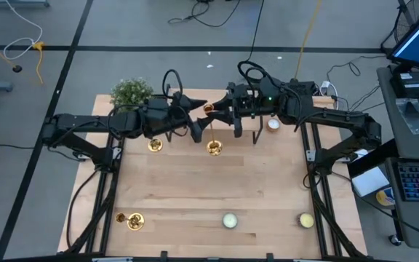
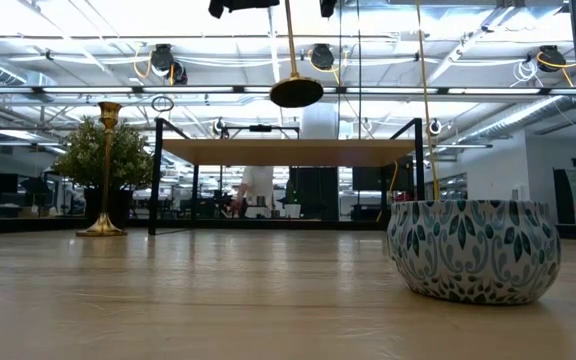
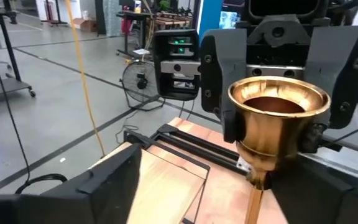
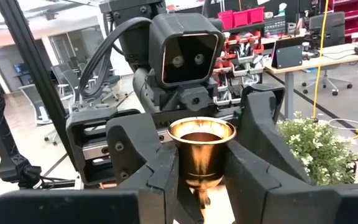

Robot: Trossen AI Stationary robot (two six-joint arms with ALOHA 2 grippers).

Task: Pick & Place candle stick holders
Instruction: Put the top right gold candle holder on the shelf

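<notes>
A tall gold candlestick hangs in the air mid-table, with its cup point(image 1: 208, 108) on top and its round base point(image 1: 214, 148) below. My right gripper point(image 1: 222, 109) is shut on it just under the cup. My left gripper point(image 1: 198, 116) faces it from the other side, open, with a finger on either side of the stem point(image 3: 253, 205). A second candlestick point(image 1: 155, 145) stands on its base by the plant and also shows in the low view point(image 2: 108, 165). A third, short one point(image 1: 133, 220) is at the near left. My right gripper pinches the top of the candlestick's stem, just under the cup point(image 4: 201, 190), between its two fingers. The fingers come about level from the table's right side and lie across the stem. The candlestick hangs below them, its base point(image 2: 296, 92) clear of the table and swung a little toward the near edge.
A green bushy plant point(image 1: 131, 91) stands at the far left. A white tealight point(image 1: 273, 124) lies at the far right, and two yellowish ones point(image 1: 229, 220) point(image 1: 306, 220) lie along the near edge. A teal-patterned bowl point(image 2: 473, 250) fills the low view's right.
</notes>
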